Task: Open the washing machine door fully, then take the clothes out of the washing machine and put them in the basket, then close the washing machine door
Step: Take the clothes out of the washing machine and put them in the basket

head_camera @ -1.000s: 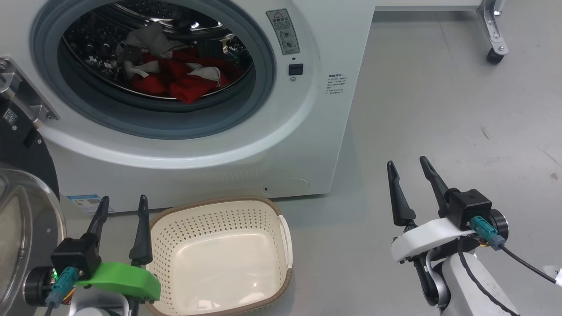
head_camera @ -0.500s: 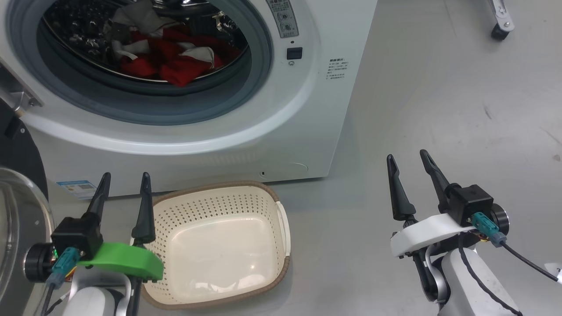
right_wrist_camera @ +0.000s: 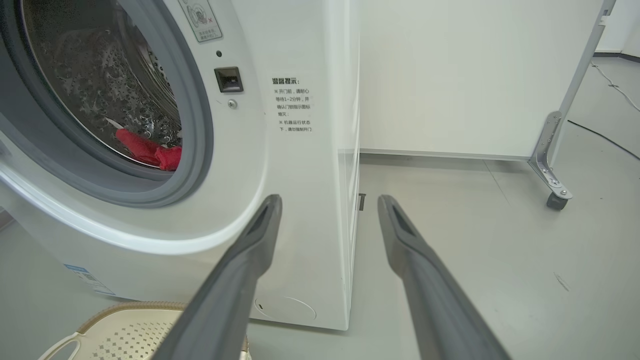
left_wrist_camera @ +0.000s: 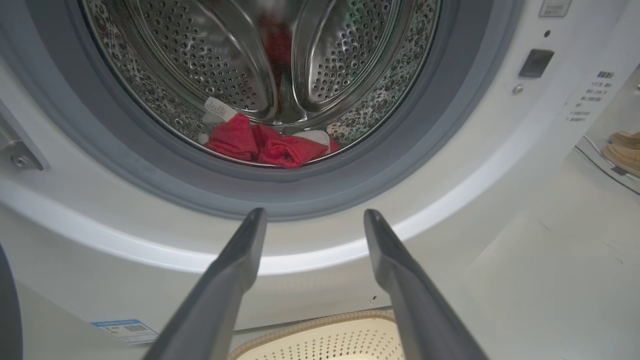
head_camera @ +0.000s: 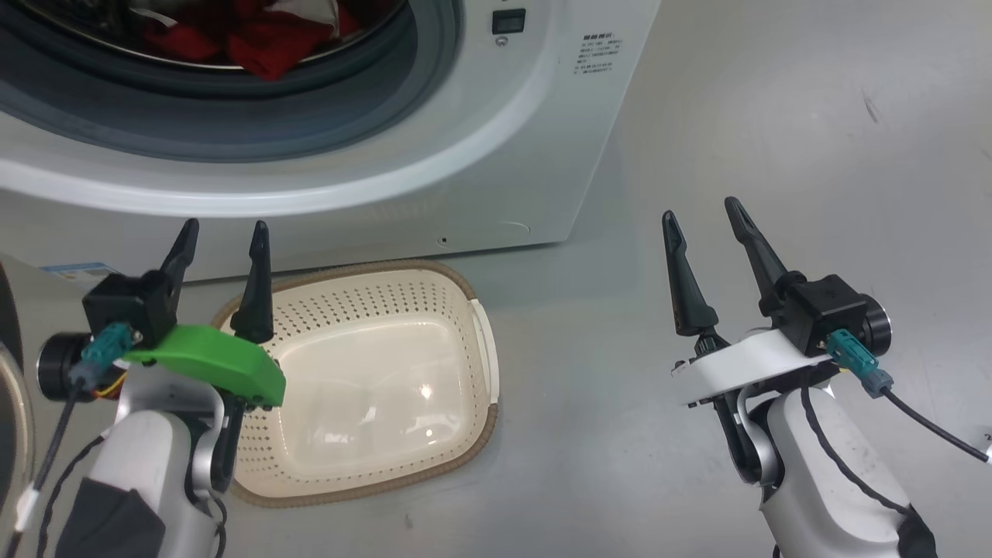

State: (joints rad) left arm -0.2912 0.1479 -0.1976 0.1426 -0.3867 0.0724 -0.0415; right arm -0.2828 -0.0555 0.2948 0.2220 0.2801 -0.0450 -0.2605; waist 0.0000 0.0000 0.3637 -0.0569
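The white washing machine (head_camera: pixel 496 139) stands with its opening uncovered. Red clothes (head_camera: pixel 256 43) with white bands lie at the front of the steel drum (left_wrist_camera: pixel 320 65); the left wrist view shows the clothes (left_wrist_camera: pixel 265 147) with a small white tag. A sliver of the washing machine door (head_camera: pixel 11 403) hangs swung out at the far left. The cream basket (head_camera: pixel 465 291) sits on the floor below the opening, with nothing in it. My left gripper (head_camera: pixel 225 226) hovers open over the basket's left rim. My right gripper (head_camera: pixel 700 209) is open over bare floor to the right.
A blue label (left_wrist_camera: pixel 122 330) marks the washer's lower left front. Grey floor (head_camera: pixel 814 116) stretches to the right of the machine. In the right wrist view a white panel on a castor foot (right_wrist_camera: pixel 552 197) stands behind. Tan shoes (left_wrist_camera: pixel 622 145) and a cable lie far right.
The head camera has tipped downward, so the washer slid up the picture and the basket sits higher. Both grippers stay open and hold nothing.
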